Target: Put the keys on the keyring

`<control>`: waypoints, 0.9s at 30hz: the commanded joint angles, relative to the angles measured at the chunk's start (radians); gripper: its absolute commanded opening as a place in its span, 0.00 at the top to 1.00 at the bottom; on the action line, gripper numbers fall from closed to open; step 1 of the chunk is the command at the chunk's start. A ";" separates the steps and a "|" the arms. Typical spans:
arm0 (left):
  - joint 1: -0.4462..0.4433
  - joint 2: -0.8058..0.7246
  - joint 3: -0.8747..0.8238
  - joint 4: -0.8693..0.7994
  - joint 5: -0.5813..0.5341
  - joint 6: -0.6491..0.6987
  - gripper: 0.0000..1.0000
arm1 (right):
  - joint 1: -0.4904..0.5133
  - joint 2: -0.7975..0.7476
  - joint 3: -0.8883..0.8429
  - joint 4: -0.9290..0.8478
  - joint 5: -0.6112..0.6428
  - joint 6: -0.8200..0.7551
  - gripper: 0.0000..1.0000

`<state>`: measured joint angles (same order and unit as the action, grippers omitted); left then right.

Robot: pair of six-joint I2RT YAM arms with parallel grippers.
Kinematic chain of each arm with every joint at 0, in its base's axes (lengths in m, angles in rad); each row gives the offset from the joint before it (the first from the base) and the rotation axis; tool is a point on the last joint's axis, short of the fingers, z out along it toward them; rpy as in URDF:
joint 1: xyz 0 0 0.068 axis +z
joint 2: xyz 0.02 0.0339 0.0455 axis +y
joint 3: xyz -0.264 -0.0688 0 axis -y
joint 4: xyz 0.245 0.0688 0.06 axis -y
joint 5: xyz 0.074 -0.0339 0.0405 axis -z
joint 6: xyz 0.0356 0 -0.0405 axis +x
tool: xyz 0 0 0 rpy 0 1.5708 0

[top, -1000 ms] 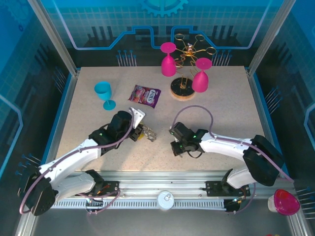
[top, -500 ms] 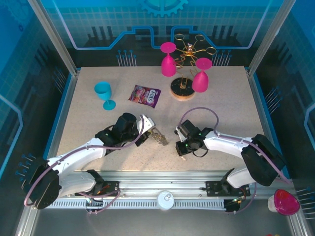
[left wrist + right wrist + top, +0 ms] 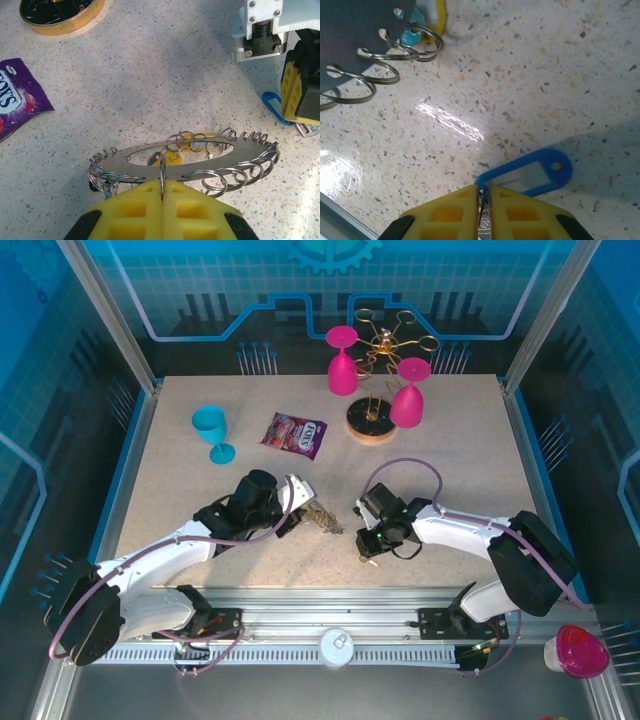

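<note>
The keyring (image 3: 185,160) is a flat grey metal ring fringed with small split rings, held steeply tilted above the table. My left gripper (image 3: 162,187) is shut on one of its split rings. Keys with yellow tags (image 3: 172,159) hang beneath it. In the top view the keyring (image 3: 322,518) sits between both grippers. A key with a blue tag (image 3: 530,172) lies on the table. My right gripper (image 3: 484,192) stands over that key's end, its pads parted by a narrow slit, and the key's thin ring stands in the slit. The keyring's edge (image 3: 355,30) shows at the upper left.
A purple snack packet (image 3: 295,434) and a teal goblet (image 3: 211,430) lie behind the left arm. At the back, the gold wire rack on its round wooden base (image 3: 371,420) stands with two pink goblets (image 3: 342,360) (image 3: 408,395) beside it.
My left arm has carried the keyring to the right, toward the right gripper. The right gripper's pads, pressed together before, now show a thin gap.
</note>
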<state>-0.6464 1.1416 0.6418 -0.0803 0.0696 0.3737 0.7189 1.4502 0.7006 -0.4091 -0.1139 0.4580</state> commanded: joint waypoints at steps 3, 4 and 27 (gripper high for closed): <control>-0.005 -0.022 -0.008 0.025 0.032 0.023 1.00 | -0.009 0.010 0.024 -0.031 -0.027 -0.021 0.86; -0.005 -0.023 -0.007 0.027 0.032 0.025 1.00 | -0.009 0.015 0.025 -0.031 -0.027 -0.020 0.86; -0.005 -0.032 -0.007 0.024 0.029 0.034 1.00 | -0.002 -0.072 0.032 -0.074 -0.023 -0.047 1.00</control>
<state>-0.6464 1.1370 0.6418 -0.0803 0.0700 0.3935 0.7189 1.4288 0.7128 -0.4549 -0.1169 0.4355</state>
